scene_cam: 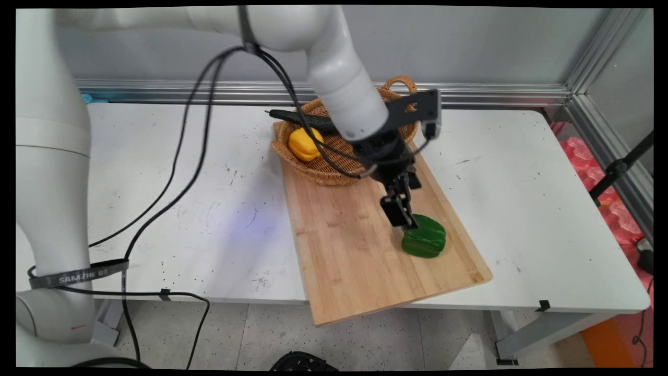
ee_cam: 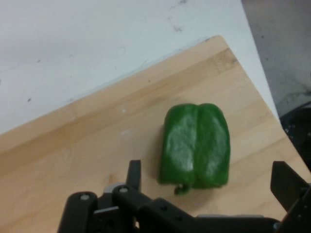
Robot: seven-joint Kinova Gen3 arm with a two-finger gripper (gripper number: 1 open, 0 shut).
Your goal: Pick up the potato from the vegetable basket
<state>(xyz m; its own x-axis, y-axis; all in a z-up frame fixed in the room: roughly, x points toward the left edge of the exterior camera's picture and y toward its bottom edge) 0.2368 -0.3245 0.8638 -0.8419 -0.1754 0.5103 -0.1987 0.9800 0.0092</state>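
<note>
Hand view: my fingers (ee_cam: 209, 182) spread wide, holding nothing, green pepper (ee_cam: 196, 144) lying on its side between and just beyond them, stem end toward me. Main view: fingers (scene_cam: 403, 218) low over pepper (scene_cam: 425, 236), at its left edge; contact unclear. Pepper on right part of wooden cutting board (scene_cam: 355, 245), which overhangs desk's (scene_cam: 156, 198) near edge. Wicker basket (scene_cam: 334, 156) on board's far end: yellow pepper (scene_cam: 305, 143), dark long vegetable (scene_cam: 302, 119) across rim. Black strap on arm reads "SAMZHE" (scene_cam: 78, 274).
</note>
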